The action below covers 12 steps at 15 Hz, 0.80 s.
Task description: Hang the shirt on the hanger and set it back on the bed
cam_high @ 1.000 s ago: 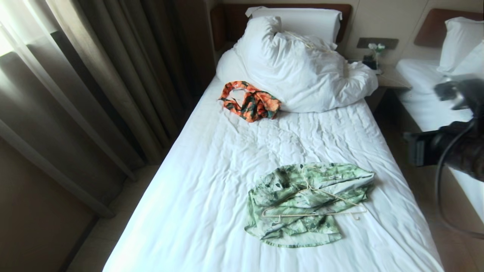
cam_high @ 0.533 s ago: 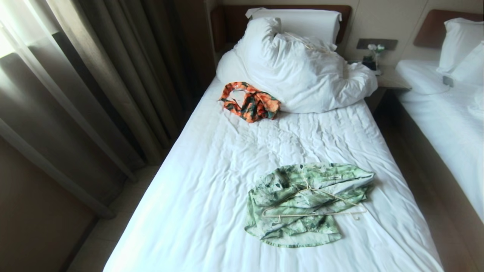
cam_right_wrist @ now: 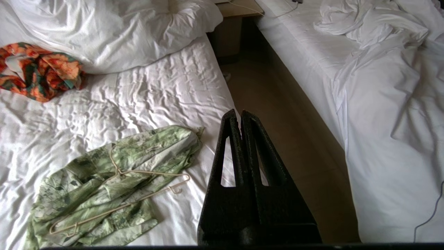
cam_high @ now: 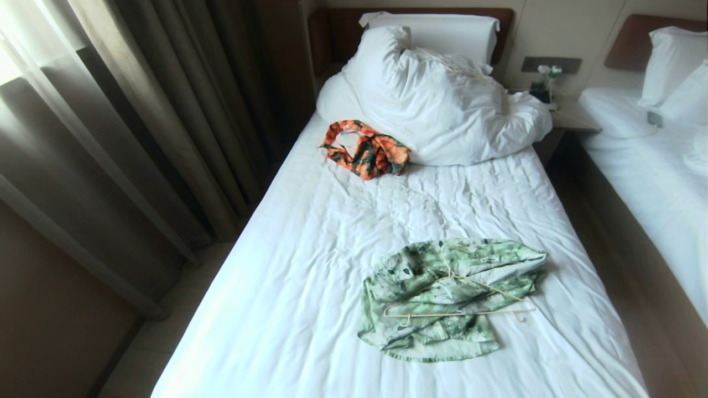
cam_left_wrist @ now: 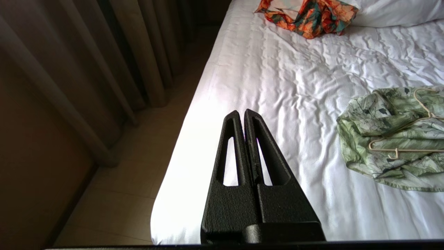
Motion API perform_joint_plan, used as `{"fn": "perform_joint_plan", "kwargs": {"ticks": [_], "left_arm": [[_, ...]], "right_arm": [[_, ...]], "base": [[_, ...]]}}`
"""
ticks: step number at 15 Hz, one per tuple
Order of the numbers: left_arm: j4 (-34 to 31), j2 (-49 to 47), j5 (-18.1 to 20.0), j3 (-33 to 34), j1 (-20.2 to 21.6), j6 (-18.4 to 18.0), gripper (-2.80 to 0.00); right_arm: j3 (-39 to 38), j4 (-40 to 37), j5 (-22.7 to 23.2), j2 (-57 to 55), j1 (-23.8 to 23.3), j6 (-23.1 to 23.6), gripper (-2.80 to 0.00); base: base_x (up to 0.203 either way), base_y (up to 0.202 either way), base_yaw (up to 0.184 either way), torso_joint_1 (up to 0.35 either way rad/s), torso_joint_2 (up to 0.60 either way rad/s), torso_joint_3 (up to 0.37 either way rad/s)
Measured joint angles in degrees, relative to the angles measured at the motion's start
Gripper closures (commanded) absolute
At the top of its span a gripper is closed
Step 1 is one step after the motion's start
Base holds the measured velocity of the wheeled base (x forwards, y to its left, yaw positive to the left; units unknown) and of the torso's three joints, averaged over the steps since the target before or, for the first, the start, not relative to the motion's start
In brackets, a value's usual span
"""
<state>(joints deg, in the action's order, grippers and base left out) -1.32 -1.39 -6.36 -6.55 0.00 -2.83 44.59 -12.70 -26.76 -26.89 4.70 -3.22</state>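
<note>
- Two garments lie on the large single bed with the wrinkled white sheet [cam_high: 343, 265], whose brown headboard [cam_high: 332, 33] stands at the far end.
- Near the foot edge, toward the bed's right side, the short-sleeved green and white leaf-print shirt [cam_high: 451, 298] lies crumpled in a loose heap, flat on the sheet.
- On top of that shirt rests the thin cream-white wire hanger [cam_high: 459, 301]; its curved hook points toward the headboard, and its straight bottom bar runs across the heap on the side facing the foot of the bed. One end of the bar reaches just past the fabric at the right. The shirt is not threaded on it.
- A smaller orange and dark green patterned garment [cam_high: 366, 149] sits bunched near the bed's left edge, touching the rumpled white duvet [cam_high: 453, 110] piled below the white pillows [cam_high: 437, 30].
- Beside the left edge of the bed hang brown curtains [cam_high: 138, 121]; across a narrow strip of floor on the right stands a second white bed [cam_high: 652, 166].
- The left tool [cam_left_wrist: 244, 113] hovers over the bed's left edge near the foot, its two black fingers pressed together, holding nothing.
- The right tool [cam_right_wrist: 240, 114] hangs over the bed's right edge, just beside the shirt; its fingers are also closed and empty.
- Neither arm shows in the head view.
</note>
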Motion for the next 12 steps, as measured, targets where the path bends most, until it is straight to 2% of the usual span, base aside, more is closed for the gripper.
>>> {"fn": "perform_joint_plan", "kwargs": {"ticks": [3, 8, 10, 12], "left_arm": [[0.16, 1.14, 0.65, 3.08, 0.00, -0.74, 0.00], [0.01, 1.42, 5.64, 5.11, 0.00, -0.90, 0.00], [0.18, 1.47, 6.41, 5.89, 0.00, -1.16, 0.00], [0.05, 1.47, 6.75, 6.13, 0.00, -1.45, 0.00]], "right_arm": [[-2.01, -0.08, 1.55, 4.15, -1.02, -1.11, 0.00], [-8.57, 0.16, 4.42, 10.48, -1.41, -1.38, 0.00], [-12.28, 0.35, 7.98, 13.24, -2.34, -1.39, 0.00], [-16.34, 0.51, 13.72, 16.66, -3.28, -1.24, 0.00]], "base": [[0.000, 0.000, 0.000, 0.000, 0.00, 0.000], [0.000, 0.000, 0.000, 0.000, 0.00, 0.000], [0.000, 0.000, 0.000, 0.000, 0.00, 0.000], [0.000, 0.000, 0.000, 0.000, 0.00, 0.000]]}}
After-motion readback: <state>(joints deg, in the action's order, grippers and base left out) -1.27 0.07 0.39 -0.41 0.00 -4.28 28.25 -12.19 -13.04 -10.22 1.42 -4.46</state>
